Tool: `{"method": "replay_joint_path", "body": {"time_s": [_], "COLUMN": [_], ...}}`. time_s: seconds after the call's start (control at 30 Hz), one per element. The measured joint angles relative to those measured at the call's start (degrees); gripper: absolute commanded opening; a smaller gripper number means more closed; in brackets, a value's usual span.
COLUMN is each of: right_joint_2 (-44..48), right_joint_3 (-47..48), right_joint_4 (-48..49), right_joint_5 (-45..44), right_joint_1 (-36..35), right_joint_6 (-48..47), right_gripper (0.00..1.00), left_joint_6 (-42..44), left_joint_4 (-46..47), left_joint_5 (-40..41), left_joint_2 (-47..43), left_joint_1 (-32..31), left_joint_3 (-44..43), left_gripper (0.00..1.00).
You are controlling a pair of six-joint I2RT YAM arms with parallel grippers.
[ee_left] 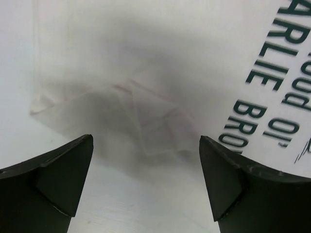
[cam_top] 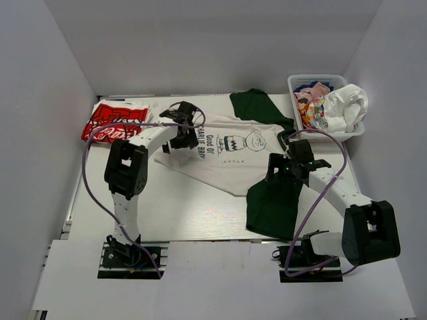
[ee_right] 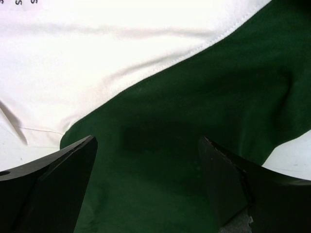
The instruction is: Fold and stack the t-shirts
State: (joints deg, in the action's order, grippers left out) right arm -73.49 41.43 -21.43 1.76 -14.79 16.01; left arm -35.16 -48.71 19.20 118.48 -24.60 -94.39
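Note:
A white t-shirt with a cartoon boy and dark text (cam_top: 227,153) lies spread in the middle of the table. Its dark green sleeves show at the back and front right. My left gripper (cam_top: 179,140) is open just above the white shirt's left edge (ee_left: 146,131), holding nothing. My right gripper (cam_top: 285,175) is open just above the green cloth (ee_right: 160,160) beside the white body (ee_right: 97,58), holding nothing. A folded red-and-white printed shirt (cam_top: 113,122) lies at the back left.
A white lattice basket (cam_top: 297,85) at the back right holds several crumpled shirts, pink, printed and white (cam_top: 343,107). White walls close in the back and both sides. Purple cables loop from both arms.

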Motion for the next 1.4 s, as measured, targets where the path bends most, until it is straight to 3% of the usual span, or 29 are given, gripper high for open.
{"method": "replay_joint_path", "body": {"time_s": [0.27,0.37,0.4,0.43,0.5,0.6,0.7,0.77,0.87,1.07,1.2,1.4], "right_joint_2": [0.00,-0.02,-0.02,-0.07,-0.11,-0.11,-0.13,-0.13,-0.13,-0.13,-0.13,-0.11], "right_joint_3": [0.00,0.00,0.00,0.00,0.00,0.00,0.00,0.00,0.00,0.00,0.00,-0.81], "right_joint_4": [0.59,0.59,0.59,0.59,0.57,0.57,0.59,0.59,0.57,0.57,0.57,0.85], "right_joint_5": [0.04,0.04,0.02,0.00,0.00,-0.02,-0.09,-0.15,-0.26,-0.22,-0.22,-0.35], "right_joint_1": [-0.22,-0.24,-0.24,-0.24,-0.24,-0.24,-0.31,-0.31,-0.31,-0.35,-0.39,-0.39], "right_joint_6": [0.00,0.00,0.00,-0.02,0.00,0.00,0.00,0.00,0.00,-0.07,-0.13,0.37], "right_gripper": [0.90,0.90,0.90,0.90,0.90,0.90,0.90,0.90,0.90,0.90,0.90,0.90], "left_joint_6": [-1.18,-1.53,-1.51,-1.53,-1.64,-1.64,-1.36,-1.16,-1.05,-0.76,-1.07,-6.10], "left_joint_4": [3.52,4.42,4.79,5.44,6.73,7.63,8.68,9.01,9.44,8.76,3.21,-3.21], "left_joint_5": [-1.95,-3.15,-3.50,-3.76,-4.33,-4.96,-5.46,-6.05,-6.60,-6.56,-4.68,-3.93], "left_joint_2": [-6.51,-5.86,-5.70,-5.51,-5.05,-3.63,-1.84,-1.51,-1.44,-1.49,-3.43,-20.44], "left_joint_1": [0.04,0.04,0.04,0.04,0.17,0.52,0.83,0.87,0.87,0.87,0.79,0.42], "left_joint_3": [10.56,11.76,11.85,11.85,11.82,11.04,10.29,9.77,9.62,9.31,9.03,24.90], "left_gripper": [0.85,0.71,0.60,0.60,0.49,0.48,0.39,0.27,0.00,0.00,0.00,0.00]}}
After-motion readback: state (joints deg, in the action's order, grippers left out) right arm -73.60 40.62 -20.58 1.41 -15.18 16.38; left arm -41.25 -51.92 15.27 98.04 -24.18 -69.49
